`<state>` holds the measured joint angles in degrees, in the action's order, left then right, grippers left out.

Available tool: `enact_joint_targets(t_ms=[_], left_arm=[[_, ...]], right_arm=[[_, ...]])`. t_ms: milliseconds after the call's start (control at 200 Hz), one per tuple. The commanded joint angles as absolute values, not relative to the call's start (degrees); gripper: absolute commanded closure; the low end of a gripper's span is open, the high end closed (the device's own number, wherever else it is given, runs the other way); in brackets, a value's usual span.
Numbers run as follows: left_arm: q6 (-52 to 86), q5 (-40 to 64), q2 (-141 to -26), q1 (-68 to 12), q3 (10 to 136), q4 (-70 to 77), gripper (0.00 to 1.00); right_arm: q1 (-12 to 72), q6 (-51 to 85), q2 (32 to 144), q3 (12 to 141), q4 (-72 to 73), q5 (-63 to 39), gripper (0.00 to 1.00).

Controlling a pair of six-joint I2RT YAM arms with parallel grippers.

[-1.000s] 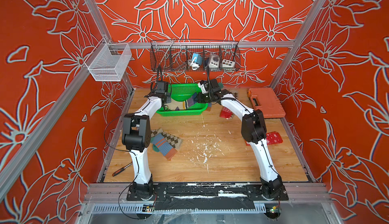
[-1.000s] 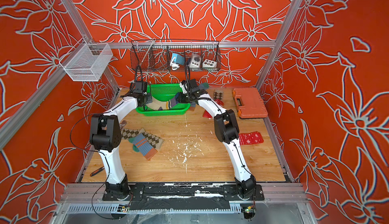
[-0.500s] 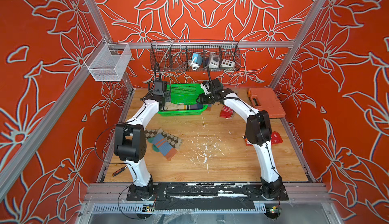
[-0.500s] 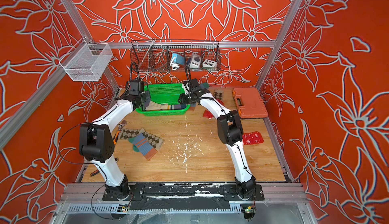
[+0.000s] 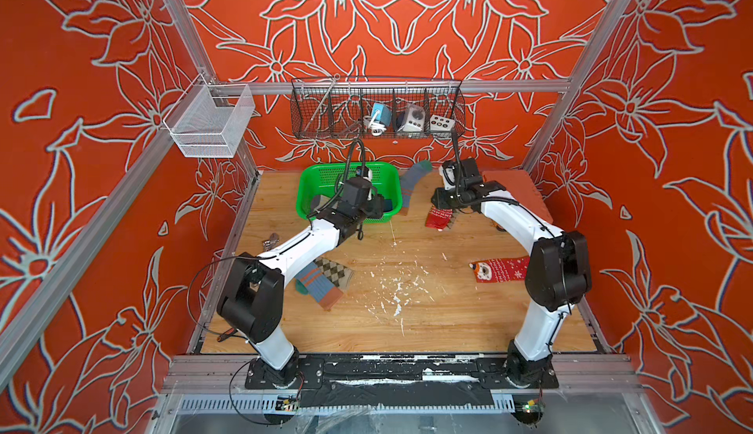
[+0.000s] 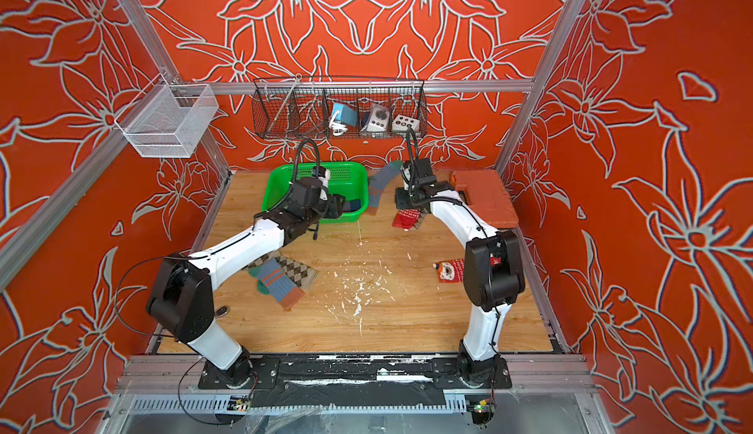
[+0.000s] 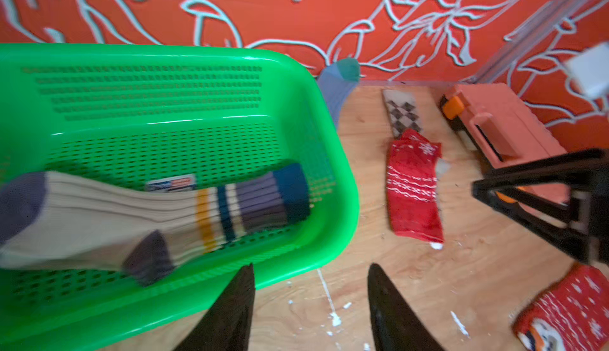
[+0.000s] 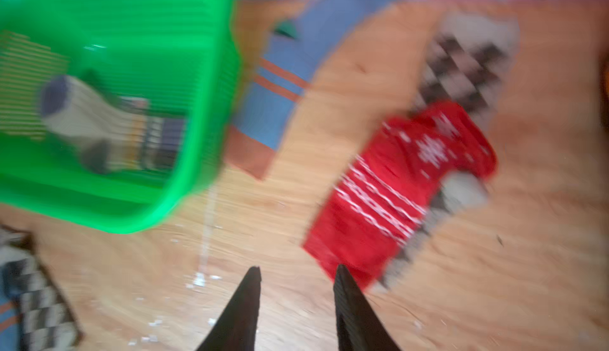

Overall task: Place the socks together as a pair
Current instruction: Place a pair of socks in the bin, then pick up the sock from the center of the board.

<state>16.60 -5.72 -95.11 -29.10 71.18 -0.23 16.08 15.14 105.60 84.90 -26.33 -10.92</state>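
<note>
A bright green perforated plastic basket fills the left of the frame, holding 1 beige ribbed sock striped yellow, navy and purple. Right of centre, on the wooden tabletop, a red snowflake sock touches a tan argyle sock above it. At the lower edge, the 2 black fingers of the left gripper stand apart, empty.

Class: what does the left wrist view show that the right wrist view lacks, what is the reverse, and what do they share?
Only the left wrist view: the orange case plainly, and a second red sock. Only the right wrist view: the orange stripes of the blue sock, and a second argyle sock lying against another blue sock. Both: the green basket, the beige striped sock inside it, and the red snowflake sock lying over an argyle sock.
</note>
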Motion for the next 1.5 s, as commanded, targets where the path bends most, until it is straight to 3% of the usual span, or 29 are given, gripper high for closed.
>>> enact_joint_targets(t_ms=[0, 230, 616, 1311, 1396, 1496], left_arm=[[18.6, -6.9, -95.7, -32.7, 68.0, 6.2, 0.46], [21.2, -1.4, -93.2, -34.9, 50.5, 21.2, 0.45], [19.8, -3.8, -93.7, -34.9, 49.5, 23.0, 0.46], [19.3, -3.8, -94.0, -34.9, 49.4, 23.5, 0.46], [19.3, -3.7, -94.1, -34.9, 49.5, 23.5, 0.46], [19.2, -3.8, -94.0, -34.9, 49.5, 23.4, 0.46]], right_arm=[[13.9, 15.0, 105.4, 82.1, -24.8, -10.3, 0.62], [10.1, 15.4, 111.3, 83.4, -27.0, -10.2, 0.63], [6.7, 17.7, 118.2, 85.2, -26.3, -13.0, 0.77], [6.9, 18.7, 124.0, 89.3, -26.7, -20.7, 0.7], [7.1, 18.4, 125.2, 90.5, -27.9, -21.0, 0.8], [7.3, 18.3, 124.7, 90.6, -28.1, -21.5, 0.99]])
